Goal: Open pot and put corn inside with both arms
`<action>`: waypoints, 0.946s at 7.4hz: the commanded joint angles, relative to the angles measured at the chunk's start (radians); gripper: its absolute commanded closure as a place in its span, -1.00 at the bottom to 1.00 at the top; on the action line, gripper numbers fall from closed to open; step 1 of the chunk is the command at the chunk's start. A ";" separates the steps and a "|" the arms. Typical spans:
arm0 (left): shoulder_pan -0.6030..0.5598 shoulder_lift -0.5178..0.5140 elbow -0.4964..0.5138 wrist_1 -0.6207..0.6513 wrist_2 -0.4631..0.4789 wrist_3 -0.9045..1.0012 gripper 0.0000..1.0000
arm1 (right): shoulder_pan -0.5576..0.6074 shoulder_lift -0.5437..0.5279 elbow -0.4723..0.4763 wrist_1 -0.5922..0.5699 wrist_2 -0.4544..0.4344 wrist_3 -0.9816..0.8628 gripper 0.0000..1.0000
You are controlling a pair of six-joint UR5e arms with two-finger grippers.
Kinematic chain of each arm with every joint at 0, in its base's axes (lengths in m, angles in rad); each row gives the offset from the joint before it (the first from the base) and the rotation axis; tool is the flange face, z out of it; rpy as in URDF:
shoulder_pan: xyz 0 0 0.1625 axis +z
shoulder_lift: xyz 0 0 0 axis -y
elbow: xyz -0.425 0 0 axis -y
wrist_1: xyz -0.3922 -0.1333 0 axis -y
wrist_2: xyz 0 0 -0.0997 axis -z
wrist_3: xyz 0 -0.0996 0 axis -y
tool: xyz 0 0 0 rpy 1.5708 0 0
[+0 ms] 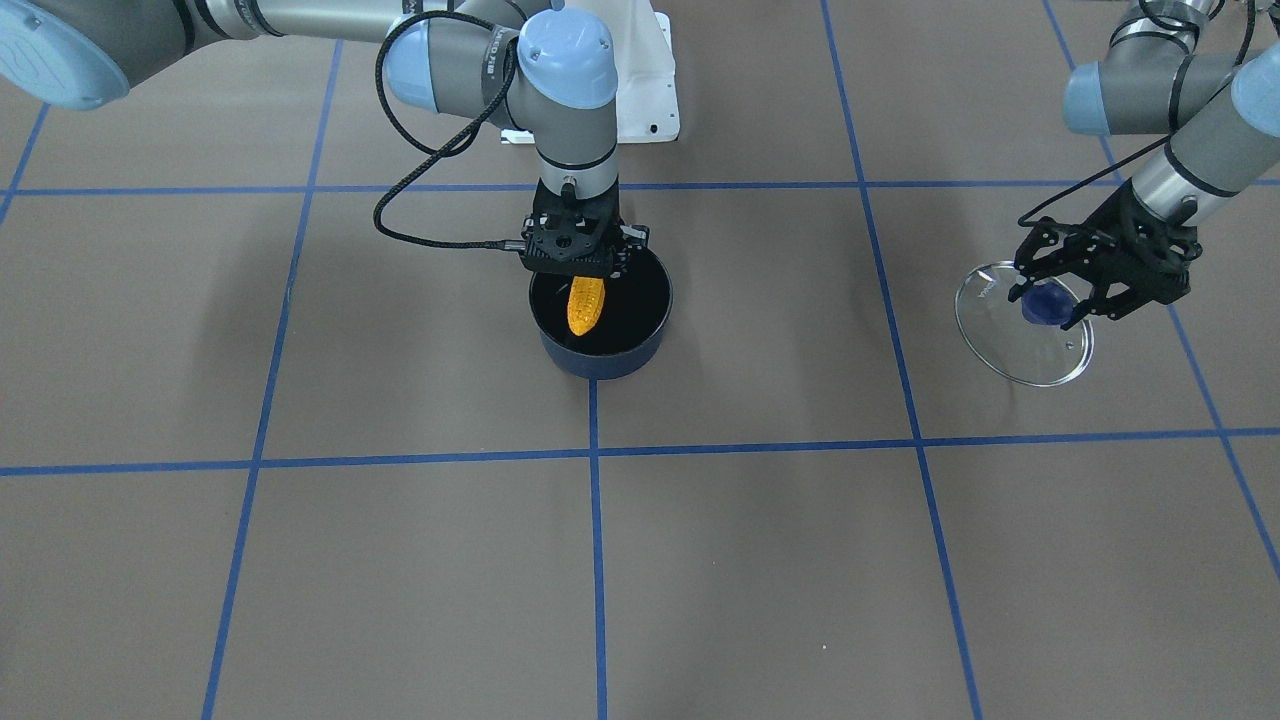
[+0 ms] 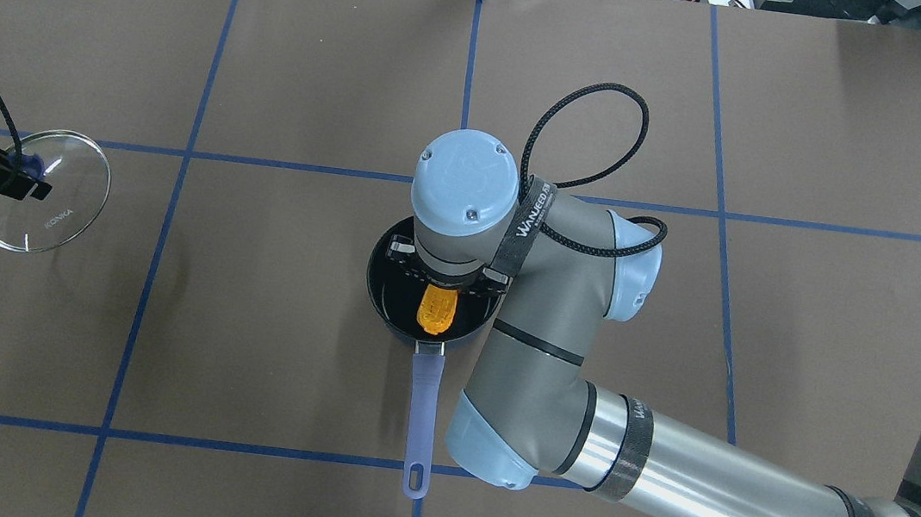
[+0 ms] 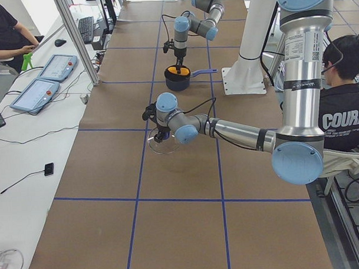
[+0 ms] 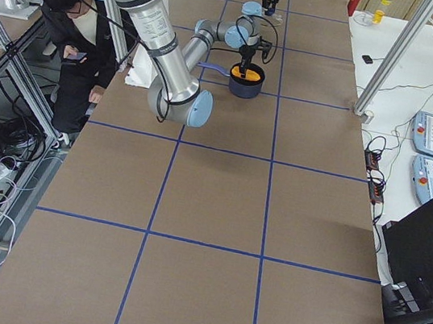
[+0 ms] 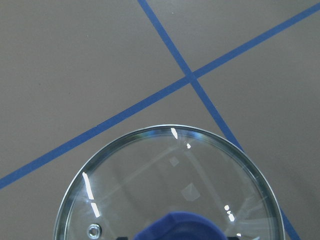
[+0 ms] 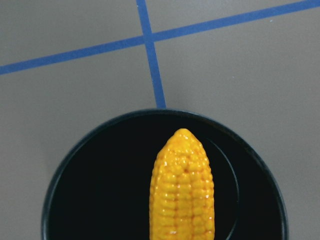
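Observation:
The navy pot (image 1: pixel 603 364) stands open at the table's middle, and its periwinkle handle (image 2: pixel 422 410) points toward the robot. My right gripper (image 1: pixel 583 283) is straight above the pot and shut on the orange-yellow corn (image 1: pixel 586 306), which hangs tip down inside the rim. The right wrist view shows the corn (image 6: pixel 182 192) over the pot's black inside (image 6: pixel 100 200). My left gripper (image 1: pixel 1050 303) is far to the side and shut on the blue knob (image 5: pixel 180 229) of the glass lid (image 1: pixel 1035 350), which it holds tilted well above the table.
Blue tape lines grid the brown table. The white base mount (image 1: pixel 650 95) stands behind the pot. An operator (image 3: pixel 343 105) sits beside the robot, and tablets (image 3: pixel 39 92) lie on the side desk. The right arm's elbow (image 2: pixel 552 364) hangs near the pot's handle.

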 commanded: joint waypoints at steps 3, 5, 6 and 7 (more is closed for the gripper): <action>0.000 0.022 -0.002 0.000 0.010 0.002 -0.36 | 0.000 0.003 -0.008 0.000 -0.024 -0.013 -0.81; 0.001 0.034 0.006 0.000 0.023 0.015 -0.35 | 0.063 0.015 0.009 0.000 -0.013 -0.053 -1.00; 0.004 0.034 0.014 0.000 0.023 0.015 -0.35 | 0.119 0.016 0.016 -0.001 0.040 -0.084 -1.00; 0.009 0.028 0.035 -0.002 0.025 0.015 -0.35 | 0.185 0.012 0.036 -0.003 0.130 -0.131 -1.00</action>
